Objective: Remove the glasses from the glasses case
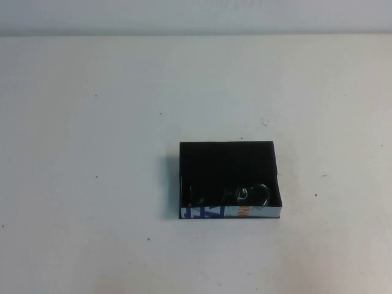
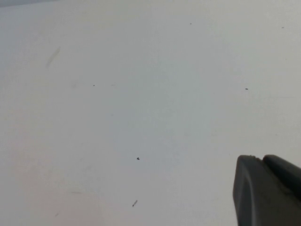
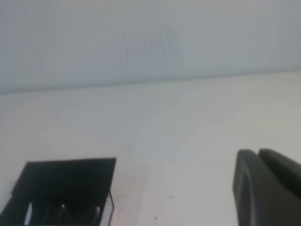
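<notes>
The glasses case point(image 1: 208, 213) is a shallow black box open to the top, right of the table's middle, with its white, blue and orange printed wall nearest me. The dark-framed glasses point(image 1: 231, 195) lie inside it against that near wall. Neither arm shows in the high view. My left gripper point(image 2: 257, 158) is shut and empty over bare table. My right gripper point(image 3: 257, 151) is shut and empty, off to the side of the case point(image 3: 70, 172), well apart from it. The glasses point(image 3: 61, 210) show dimly inside the case.
The white table point(image 1: 92, 153) carries only small dark specks. Its far edge meets a pale wall point(image 1: 196, 15) at the back.
</notes>
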